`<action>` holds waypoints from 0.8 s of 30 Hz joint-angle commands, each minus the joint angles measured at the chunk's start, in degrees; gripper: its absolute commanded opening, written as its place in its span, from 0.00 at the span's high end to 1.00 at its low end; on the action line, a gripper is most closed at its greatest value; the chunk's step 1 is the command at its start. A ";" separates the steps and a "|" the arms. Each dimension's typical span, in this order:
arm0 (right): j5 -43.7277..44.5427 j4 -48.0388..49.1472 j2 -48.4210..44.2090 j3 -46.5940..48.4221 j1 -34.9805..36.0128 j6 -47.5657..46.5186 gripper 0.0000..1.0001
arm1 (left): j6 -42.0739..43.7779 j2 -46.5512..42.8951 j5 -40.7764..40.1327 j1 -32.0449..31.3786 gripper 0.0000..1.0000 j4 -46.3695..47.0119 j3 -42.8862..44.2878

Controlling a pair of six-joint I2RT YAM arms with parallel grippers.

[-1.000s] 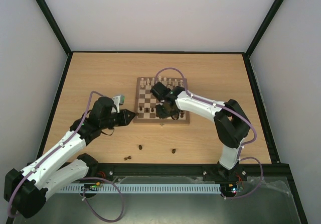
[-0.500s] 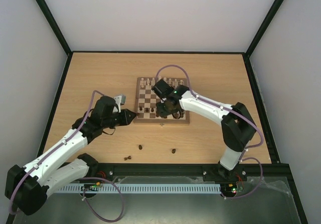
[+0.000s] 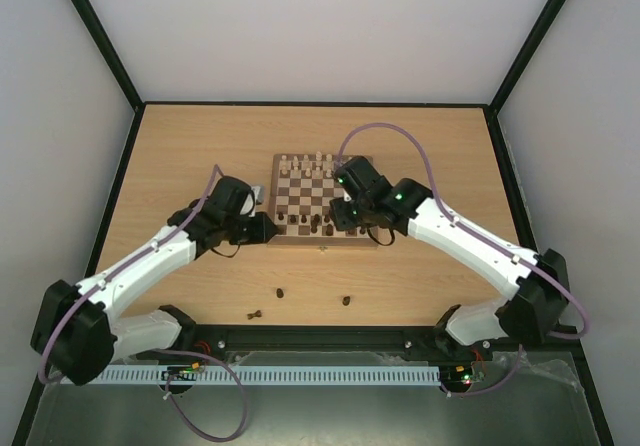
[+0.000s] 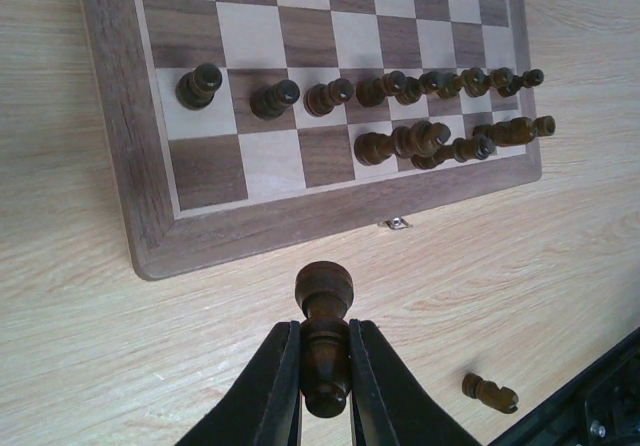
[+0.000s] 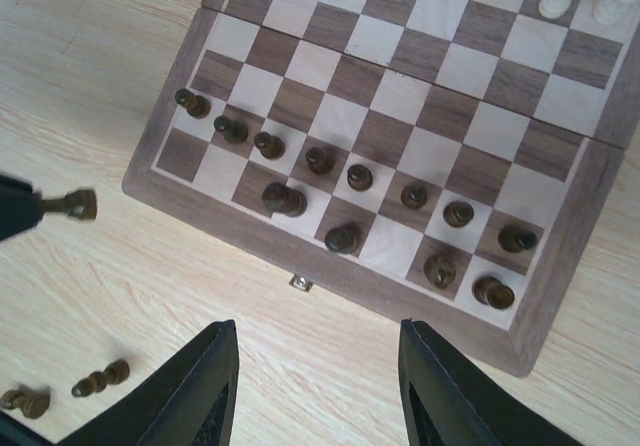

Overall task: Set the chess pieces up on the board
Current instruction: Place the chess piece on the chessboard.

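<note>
The board (image 3: 283, 238) lies mid-table. A row of dark pieces (image 4: 275, 97) and several more behind it stand on its near two ranks, also in the right wrist view (image 5: 320, 159). Cream pieces (image 3: 320, 158) stand along the far edge. My left gripper (image 4: 325, 366) is shut on a dark piece (image 4: 324, 306), held above the table just off the board's near left corner (image 3: 262, 228). My right gripper (image 5: 320, 386) is open and empty, above the table by the board's near edge (image 3: 347, 218).
Three loose dark pieces lie on the table in front of the board's near edge, (image 3: 345, 300), (image 3: 255, 314). One shows in the left wrist view (image 4: 490, 393), and two in the right wrist view (image 5: 100, 379). A small metal clasp (image 5: 298, 283) sits on the board's near edge.
My right gripper has drawn back from over the near ranks, its elbow swinging far right. My left arm has stretched toward the board's near left corner with the piece.
</note>
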 commanded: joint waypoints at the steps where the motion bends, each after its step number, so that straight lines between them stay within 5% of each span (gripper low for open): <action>1: -0.15 -2.15 -4.36 -3.67 0.17 0.10 0.54 | 3.78 5.43 -0.95 0.24 0.86 -5.93 5.91; 24: -2.04 -1.11 -15.10 -11.45 -1.19 -0.78 0.52 | 9.52 32.47 -15.07 -9.70 0.86 -21.77 31.29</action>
